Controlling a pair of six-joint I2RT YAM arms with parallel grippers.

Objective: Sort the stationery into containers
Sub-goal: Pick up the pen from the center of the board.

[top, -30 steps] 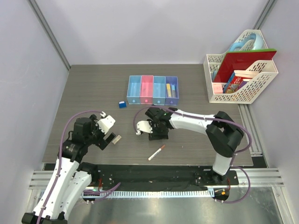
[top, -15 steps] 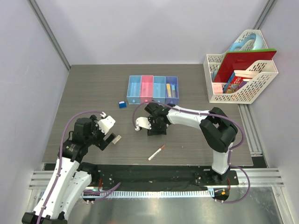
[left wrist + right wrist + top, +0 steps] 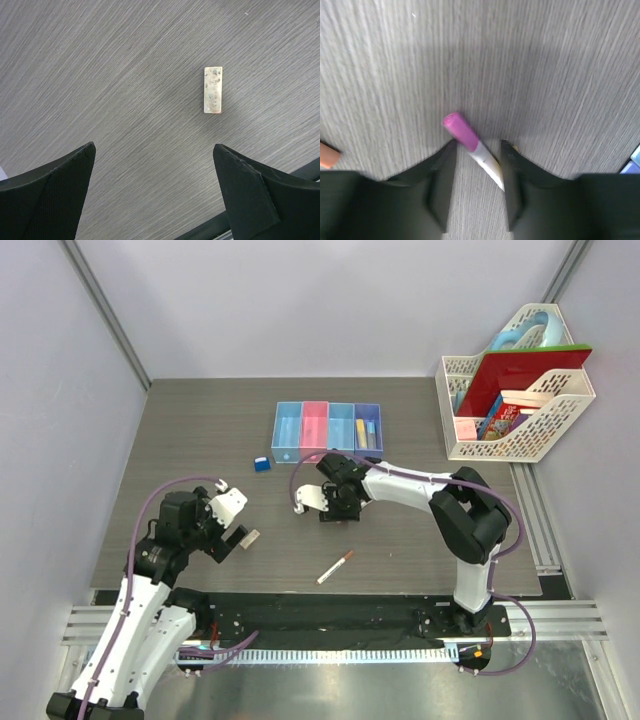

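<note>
Grey wood-grain surface (image 3: 190, 440) | left fingers (image 3: 55, 195) spread wide, empty, speckled beige eraser (image 3: 213, 90) lying just beyond them | right fingers (image 3: 437, 195) half-closed astride thin white pink-capped pen (image 3: 470, 142), grip unclear, near translucent four-bin row (image 3: 313, 454)

Lighting's bright, soft and even, seems to come from overhead, with no harsh glare on the table (image 3: 190, 440). Top view is sharp edge to edge. Left wrist shot is crisp, and the eraser (image 3: 213, 90) barely casts a shadow. Right wrist shot is smeary though: the pink-capped pen (image 3: 462, 134) and right pincer (image 3: 478, 147) look soft, with dim shade above them.
</note>
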